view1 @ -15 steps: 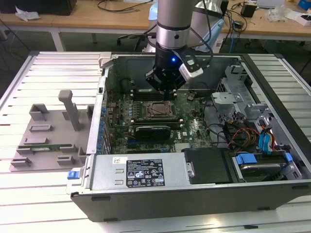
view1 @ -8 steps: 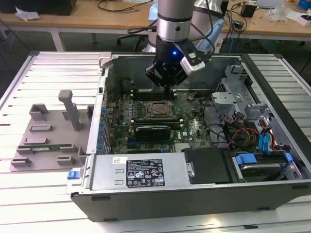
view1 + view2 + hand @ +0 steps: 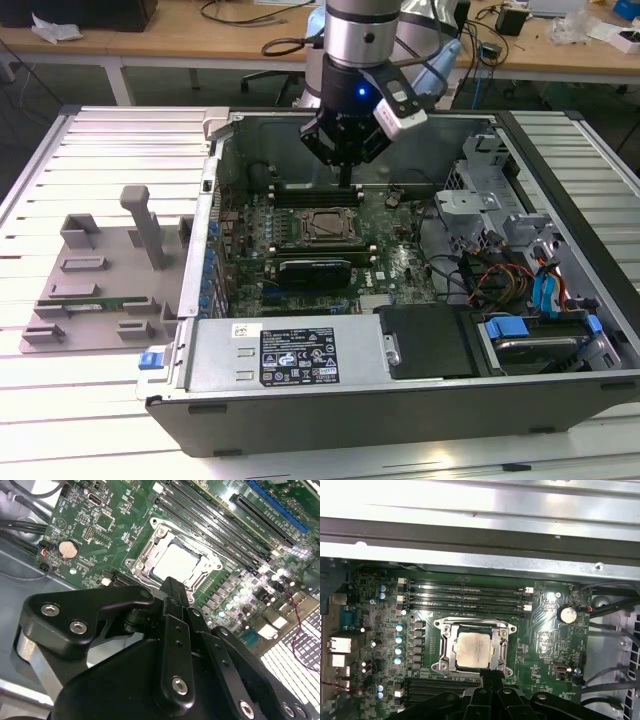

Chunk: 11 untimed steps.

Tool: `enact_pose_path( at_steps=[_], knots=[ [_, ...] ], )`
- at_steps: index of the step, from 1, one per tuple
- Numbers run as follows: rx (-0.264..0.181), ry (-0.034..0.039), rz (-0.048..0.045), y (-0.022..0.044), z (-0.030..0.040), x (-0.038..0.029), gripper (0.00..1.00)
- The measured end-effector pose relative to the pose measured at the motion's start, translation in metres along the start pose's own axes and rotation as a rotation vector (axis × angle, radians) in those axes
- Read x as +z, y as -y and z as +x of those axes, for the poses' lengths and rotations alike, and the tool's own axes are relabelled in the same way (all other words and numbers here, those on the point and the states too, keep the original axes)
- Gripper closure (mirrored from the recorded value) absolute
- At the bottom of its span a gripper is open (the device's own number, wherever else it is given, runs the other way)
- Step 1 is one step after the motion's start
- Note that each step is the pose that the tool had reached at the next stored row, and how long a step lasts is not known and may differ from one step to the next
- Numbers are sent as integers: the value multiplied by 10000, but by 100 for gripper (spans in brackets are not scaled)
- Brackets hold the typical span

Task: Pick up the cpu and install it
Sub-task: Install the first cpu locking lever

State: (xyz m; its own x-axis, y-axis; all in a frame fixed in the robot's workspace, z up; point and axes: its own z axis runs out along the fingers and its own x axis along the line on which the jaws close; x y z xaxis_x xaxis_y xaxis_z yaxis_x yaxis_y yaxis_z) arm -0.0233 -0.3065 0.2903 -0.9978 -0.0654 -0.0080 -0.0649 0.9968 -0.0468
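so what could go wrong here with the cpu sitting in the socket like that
The cpu lies in the open socket frame, and the gripper hangs close above its edge in both wrist views. A sideways nudge could shift the chip. Pressing down on a chip that is not seated flat could harm the socket; whether it is flat cannot be told. The memory slots beside the socket leave little room.

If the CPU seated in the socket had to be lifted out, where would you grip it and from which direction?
Probably from straight above, by two opposite thin edges. The cpu lies flat, silvery top up, recessed inside the metal socket frame, so its sides are barely exposed and a side approach is blocked. The end effector hangs just above the socket's edge.
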Motion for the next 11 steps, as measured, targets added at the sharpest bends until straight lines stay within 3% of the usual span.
enact_pose_path(
  at_steps=[11],
  knots=[
    [0,0,0,12,-2,-252,89]
  ],
)
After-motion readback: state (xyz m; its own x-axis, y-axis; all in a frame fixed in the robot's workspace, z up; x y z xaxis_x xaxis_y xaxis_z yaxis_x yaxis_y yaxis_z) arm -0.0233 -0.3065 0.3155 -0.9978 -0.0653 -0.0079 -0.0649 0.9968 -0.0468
